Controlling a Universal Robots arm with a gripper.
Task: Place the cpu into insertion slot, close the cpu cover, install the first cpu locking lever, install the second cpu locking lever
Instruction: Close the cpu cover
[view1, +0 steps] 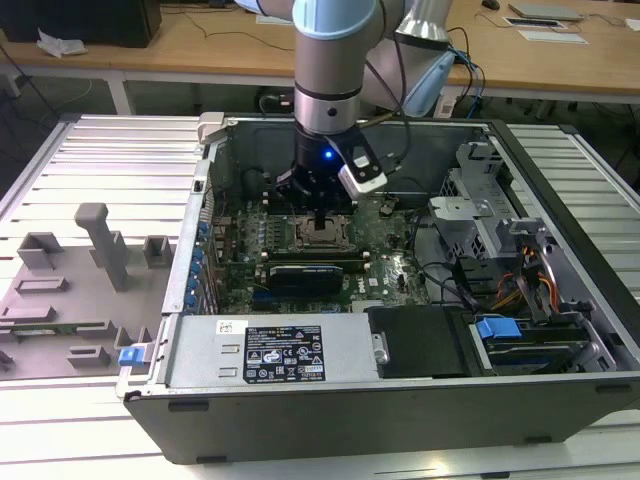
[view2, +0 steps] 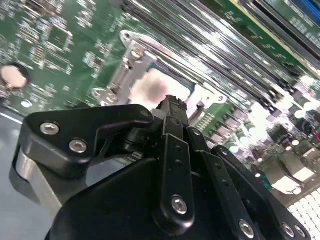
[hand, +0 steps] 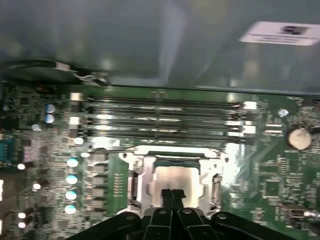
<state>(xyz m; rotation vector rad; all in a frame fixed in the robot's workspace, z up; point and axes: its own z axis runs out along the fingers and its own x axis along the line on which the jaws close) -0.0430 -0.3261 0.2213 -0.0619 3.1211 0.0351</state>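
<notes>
The cpu (hand: 175, 176), a pale silvery square, lies flat in the insertion slot (hand: 133, 190) on the green board. Around it lies the cpu cover (hand: 172, 152), a bright metal frame that looks lowered over the chip's edges. My gripper (hand: 171, 194) hangs just above the chip's near edge, its two black fingertips (hand: 166, 194) pressed together with nothing between them. In the second wrist view the gripper (view2: 172, 101) points down at the cpu (view2: 152, 86) inside the cover frame (view2: 131, 49). In the exterior view the gripper (view1: 318, 214) stands over the socket (view1: 322, 235) inside the open computer case.
Long memory slots (hand: 165, 117) run just beyond the socket, and a coin battery (hand: 298, 138) sits off to one side. The case wall (view1: 350, 128), a black card (view1: 305, 272), the power supply (view1: 285, 350) and drive cage (view1: 500, 250) surround the board. A grey jig (view1: 100, 245) stands at the exterior view's left.
</notes>
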